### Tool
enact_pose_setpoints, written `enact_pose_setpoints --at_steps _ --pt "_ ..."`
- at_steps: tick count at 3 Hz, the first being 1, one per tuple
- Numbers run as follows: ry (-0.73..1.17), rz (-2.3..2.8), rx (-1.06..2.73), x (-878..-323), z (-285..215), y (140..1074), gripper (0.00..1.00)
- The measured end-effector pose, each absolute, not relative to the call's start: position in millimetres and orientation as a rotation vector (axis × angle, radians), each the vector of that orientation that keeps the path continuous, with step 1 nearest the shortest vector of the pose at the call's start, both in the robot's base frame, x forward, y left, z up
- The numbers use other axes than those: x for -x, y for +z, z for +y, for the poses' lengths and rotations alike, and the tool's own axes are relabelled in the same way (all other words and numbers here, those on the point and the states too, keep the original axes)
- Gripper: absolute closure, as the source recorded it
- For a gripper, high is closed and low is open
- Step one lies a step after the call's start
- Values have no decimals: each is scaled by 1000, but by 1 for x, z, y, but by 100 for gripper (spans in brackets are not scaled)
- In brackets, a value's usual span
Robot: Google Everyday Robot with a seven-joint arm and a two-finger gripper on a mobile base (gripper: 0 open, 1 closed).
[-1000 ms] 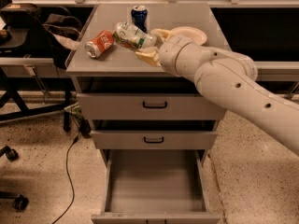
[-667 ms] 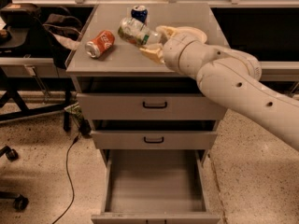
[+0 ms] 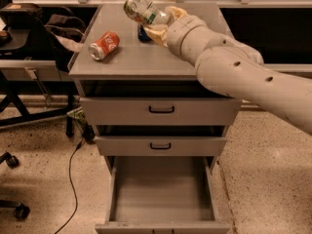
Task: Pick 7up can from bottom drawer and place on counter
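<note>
The 7up can [image 3: 142, 9], pale silver-white with green markings, is tilted in the air above the back of the counter [image 3: 146, 62]. My gripper [image 3: 160, 24] is shut on its lower end, coming in from the right on the big white arm. The bottom drawer [image 3: 161, 191] is pulled open below, and its grey floor is bare.
An orange can [image 3: 104, 45] lies on its side on the left part of the counter. A dark blue can [image 3: 142, 34] stands just behind the gripper, mostly hidden. Two upper drawers with black handles [image 3: 161, 110] are shut. Chairs and a cable are on the left floor.
The gripper has lifted the 7up can up and toward the back of the counter, so it now hangs in front of the dark blue can. The orange can has not moved.
</note>
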State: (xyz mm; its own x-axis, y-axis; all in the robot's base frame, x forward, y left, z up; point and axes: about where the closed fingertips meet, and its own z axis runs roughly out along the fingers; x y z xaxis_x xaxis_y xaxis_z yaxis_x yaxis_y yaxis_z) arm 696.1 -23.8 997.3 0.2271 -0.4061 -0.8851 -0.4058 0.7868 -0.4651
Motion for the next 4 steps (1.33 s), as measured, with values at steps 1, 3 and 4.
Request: enact_pose_setpoints --at_steps 1,3,4 --pt "-9 1383 724 -697 -25 998 100" --pt "-57 1473 665 -719 -54 965 100" --pt "-65 1526 643 -727 -61 946 100"
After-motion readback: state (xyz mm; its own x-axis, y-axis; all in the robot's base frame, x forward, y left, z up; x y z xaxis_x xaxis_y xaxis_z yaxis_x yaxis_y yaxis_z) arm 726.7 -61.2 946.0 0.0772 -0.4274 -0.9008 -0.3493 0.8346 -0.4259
